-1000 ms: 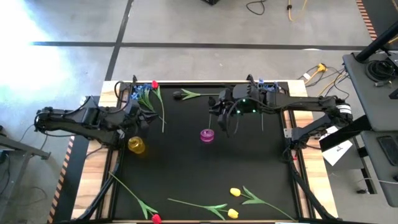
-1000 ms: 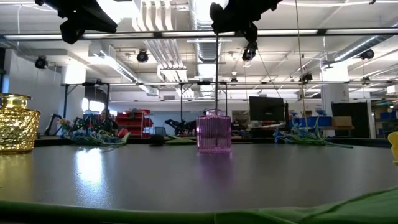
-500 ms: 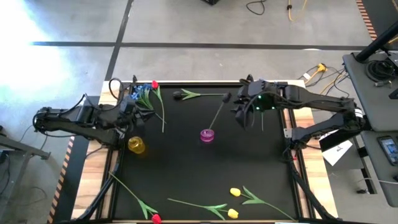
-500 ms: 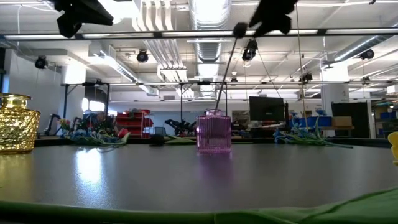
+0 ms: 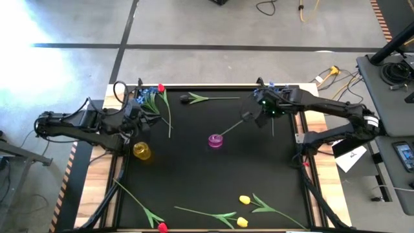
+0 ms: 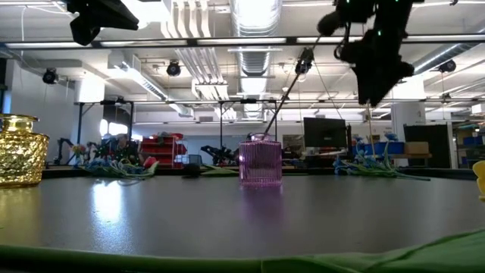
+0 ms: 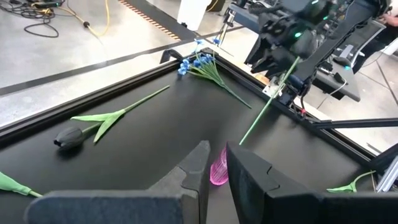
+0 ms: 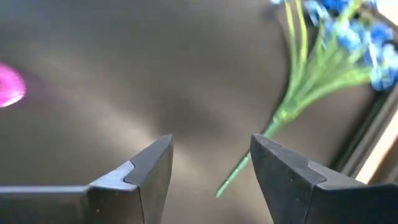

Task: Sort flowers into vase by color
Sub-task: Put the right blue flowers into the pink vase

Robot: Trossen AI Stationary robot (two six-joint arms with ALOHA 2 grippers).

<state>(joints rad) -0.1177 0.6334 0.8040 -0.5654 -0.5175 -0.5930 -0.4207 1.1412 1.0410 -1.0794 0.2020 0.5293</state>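
Note:
A pink vase (image 5: 215, 140) stands mid-table. A green-stemmed flower (image 5: 233, 127) stands in it, its stem leaning on the rim and its small dark head (image 6: 307, 54) tipped toward the right. My right gripper (image 5: 261, 117) hangs open just right of that head, with nothing between its fingers (image 8: 211, 146). A blue-blossom bunch (image 8: 336, 50) lies beyond it, at the far right. My left gripper (image 5: 138, 124) hovers shut and empty above the table's left side, just beyond a yellow vase (image 5: 142, 151).
A dark-headed bloom (image 5: 187, 98) lies at the far middle. A red tulip (image 5: 160, 88) and blue blossoms (image 5: 147, 96) lie at the far left. Near the front edge lie a red tulip (image 5: 162, 226) and two yellow tulips (image 5: 244, 200), (image 5: 242, 222).
My right gripper has let go of the flower's stem and drawn away from above the pink vase toward the table's right edge. The flower stood upright in the vase. It has tipped over toward the right and now leans on the rim.

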